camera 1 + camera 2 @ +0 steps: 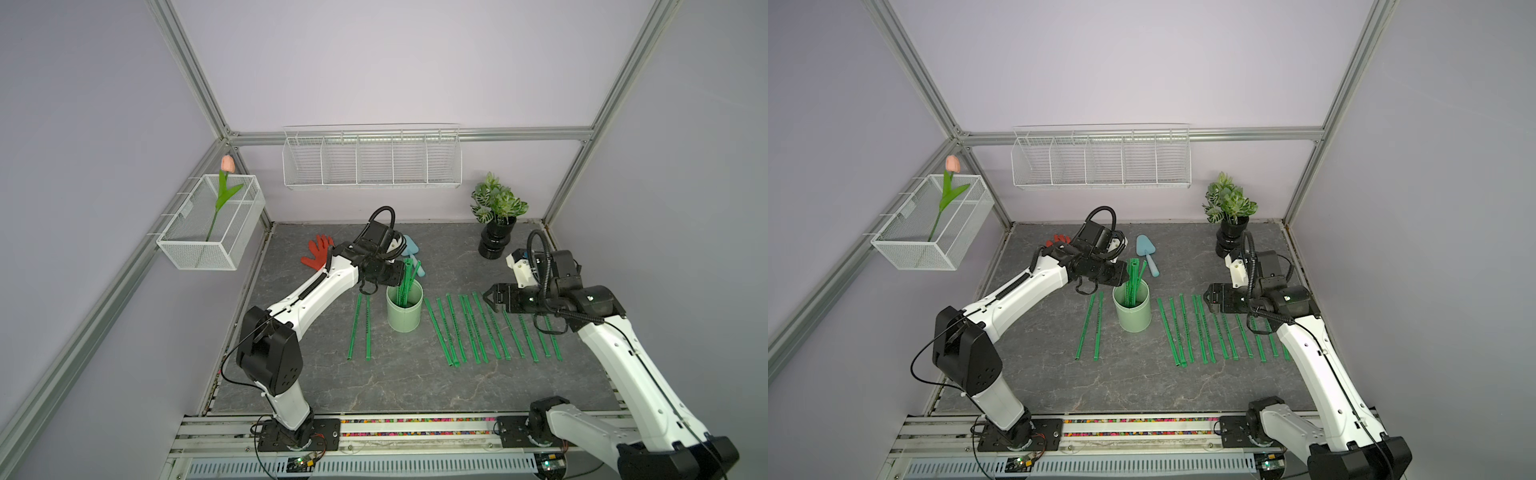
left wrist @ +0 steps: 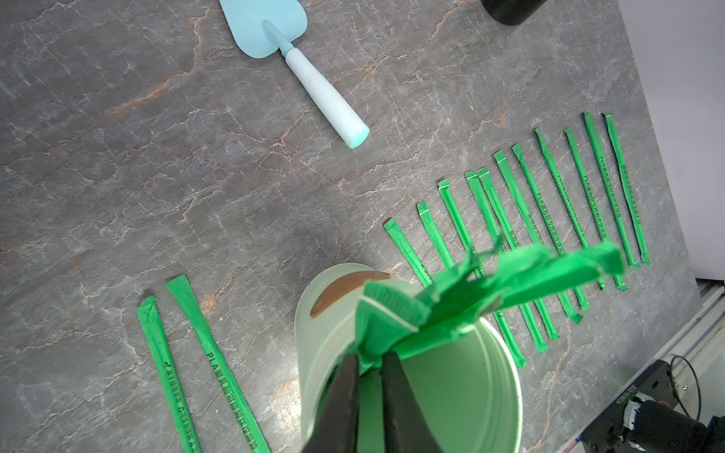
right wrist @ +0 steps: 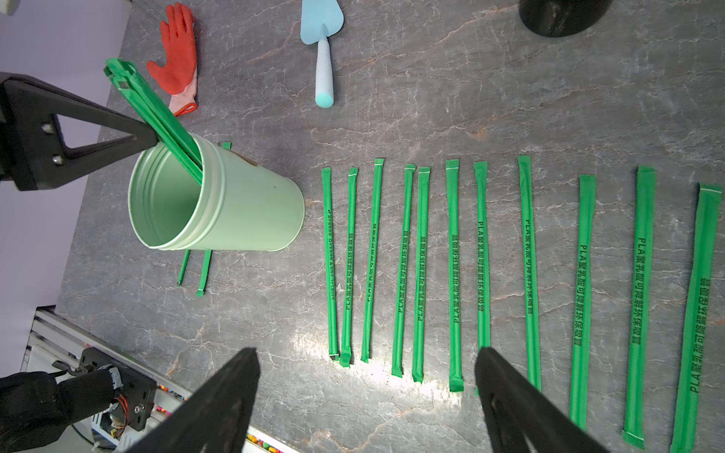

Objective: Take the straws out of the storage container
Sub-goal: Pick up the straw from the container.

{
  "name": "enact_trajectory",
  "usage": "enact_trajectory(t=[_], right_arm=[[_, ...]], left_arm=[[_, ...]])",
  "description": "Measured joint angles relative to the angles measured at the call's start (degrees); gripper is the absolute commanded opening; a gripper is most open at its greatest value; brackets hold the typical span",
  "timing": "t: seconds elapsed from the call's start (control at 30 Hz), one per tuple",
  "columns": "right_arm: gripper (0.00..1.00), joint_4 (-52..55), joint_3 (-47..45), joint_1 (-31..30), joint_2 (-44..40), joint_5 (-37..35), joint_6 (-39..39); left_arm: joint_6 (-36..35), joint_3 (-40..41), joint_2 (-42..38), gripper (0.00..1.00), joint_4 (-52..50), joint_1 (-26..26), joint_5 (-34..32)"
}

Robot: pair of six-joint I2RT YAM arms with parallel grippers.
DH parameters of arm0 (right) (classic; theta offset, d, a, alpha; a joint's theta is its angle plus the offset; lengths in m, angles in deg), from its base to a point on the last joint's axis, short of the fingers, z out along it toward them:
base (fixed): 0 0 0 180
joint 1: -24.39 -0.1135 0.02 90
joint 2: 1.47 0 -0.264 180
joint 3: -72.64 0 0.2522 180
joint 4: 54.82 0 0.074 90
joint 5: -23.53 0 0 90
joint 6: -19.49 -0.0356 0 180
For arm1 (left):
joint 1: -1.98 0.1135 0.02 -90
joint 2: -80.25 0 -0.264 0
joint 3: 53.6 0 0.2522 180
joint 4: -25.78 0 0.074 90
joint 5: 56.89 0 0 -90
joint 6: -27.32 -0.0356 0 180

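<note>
Grey bench (image 1: 415, 382): we list cup (image 1: 405, 320) upright mid-bench, last straws (image 1: 405, 282) leaning inside; left gripper (image 2: 369, 359) pinched nearly closed on them, presumably to lift; right gripper (image 3: 367, 353) gaping, empty, above straws already laid out.

bare front tabletop (image 1: 395, 386), straws (image 3: 454, 274) flank container (image 3: 251, 211)
</note>
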Motion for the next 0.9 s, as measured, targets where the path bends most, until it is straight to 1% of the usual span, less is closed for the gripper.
enact_trajectory(t=[0.17,0.47,0.67,0.9], right_arm=[[0.89,0.0,0.0,0.0,0.0,0.0,0.0],[0.89,0.0,0.0,0.0,0.0,0.0,0.0],[0.89,0.0,0.0,0.0,0.0,0.0,0.0],[0.89,0.0,0.0,0.0,0.0,0.0,0.0]], left_arm=[[-0.1,-1.0,0.3,0.17,-0.3,0.0,-0.3],[-0.4,-1.7,2.2,0.17,-0.7,0.0,-0.4],[-0.5,-1.7,2.3,0.15,-1.2,0.0,-0.5],[-0.9,-1.7,2.3,0.07,-1.6,0.0,-0.5]])
